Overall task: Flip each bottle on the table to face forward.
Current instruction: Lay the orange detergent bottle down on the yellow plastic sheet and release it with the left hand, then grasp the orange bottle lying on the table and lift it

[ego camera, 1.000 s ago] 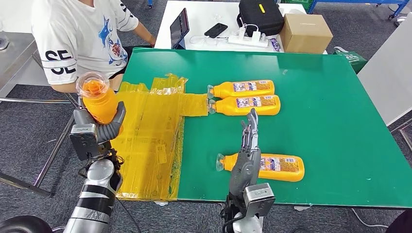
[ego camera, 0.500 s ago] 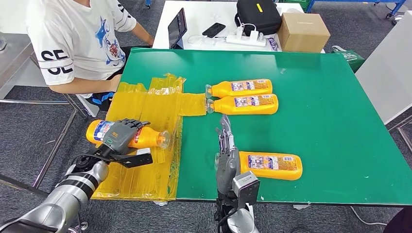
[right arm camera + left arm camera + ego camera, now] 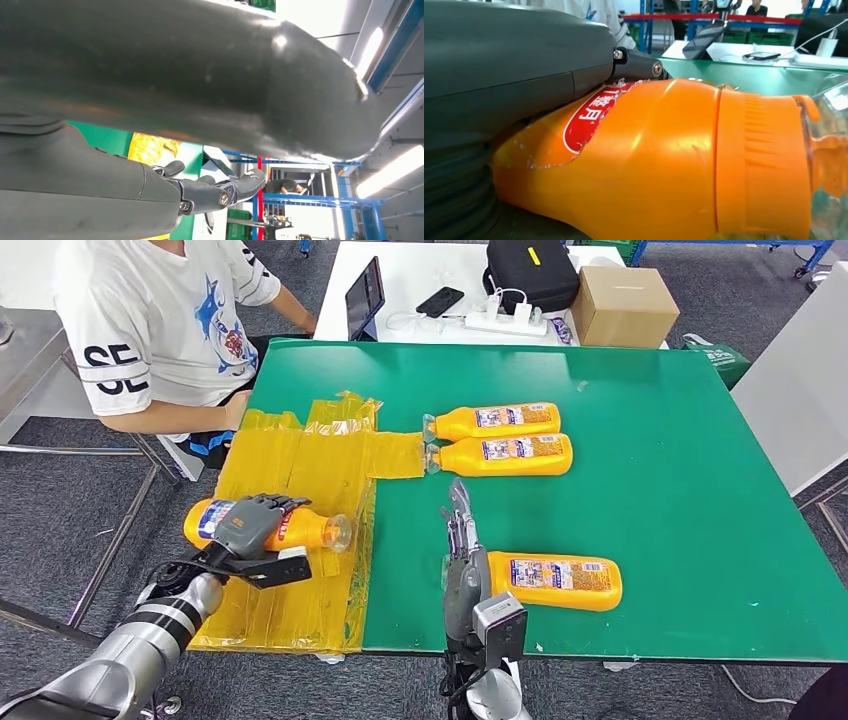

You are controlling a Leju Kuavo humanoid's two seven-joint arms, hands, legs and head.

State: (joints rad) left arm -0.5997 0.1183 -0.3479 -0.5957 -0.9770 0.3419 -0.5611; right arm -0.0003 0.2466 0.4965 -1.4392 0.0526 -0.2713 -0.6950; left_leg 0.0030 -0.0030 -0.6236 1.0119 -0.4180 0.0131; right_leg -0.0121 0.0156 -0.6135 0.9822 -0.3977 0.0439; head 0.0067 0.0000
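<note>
Orange bottles are lying at 4 spots in the head view. At lower left, the left hand (image 3: 247,524) is gripping 1 bottle (image 3: 305,528) on its side over the yellow film (image 3: 320,455), its clear cap pointing toward the frame's centre; up close in the left wrist view, the thumb (image 3: 499,60) is pressing along this bottle's (image 3: 664,165) shoulder beside a torn red label (image 3: 591,117). At lower centre, the right hand (image 3: 462,550) is held empty over the green table (image 3: 680,480), fingers straight and pointing toward the top of the frame, just left of a second bottle (image 3: 556,581) lying with its label up; I cannot tell whether they are touching. Near the upper centre, 2 more bottles, 1 above (image 3: 495,421) and 1 below (image 3: 503,454), are lying side by side, caps left at the film's edge. A person in a white shirt (image 3: 160,320) is sitting at upper left.
</note>
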